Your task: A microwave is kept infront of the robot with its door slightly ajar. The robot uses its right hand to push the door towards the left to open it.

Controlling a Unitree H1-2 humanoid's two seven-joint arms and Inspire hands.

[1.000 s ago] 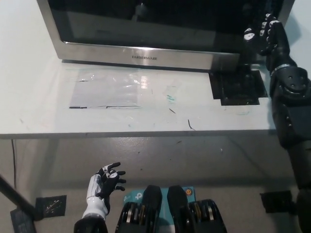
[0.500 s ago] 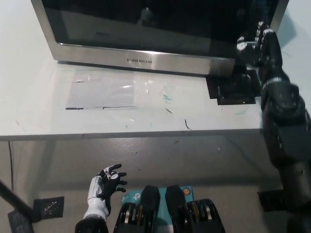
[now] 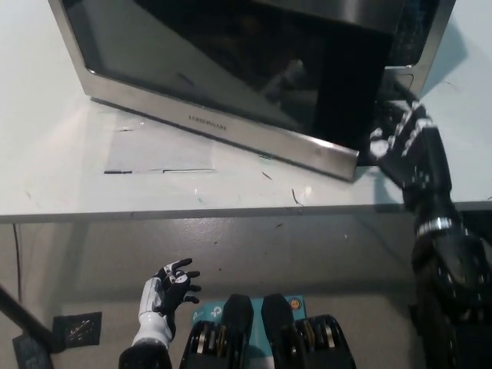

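Just left of the open-fingered, empty right robot hand swings the microwave door.

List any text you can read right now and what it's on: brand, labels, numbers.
"FARBERWARE", small and only just legible, on the steel lower strip of the microwave door, which stands swung out at an angle.
White marks on the black tape patch on the floor at lower left: too small to read.
A white "tp" logo on the teal box on the floor.
Nothing else readable.
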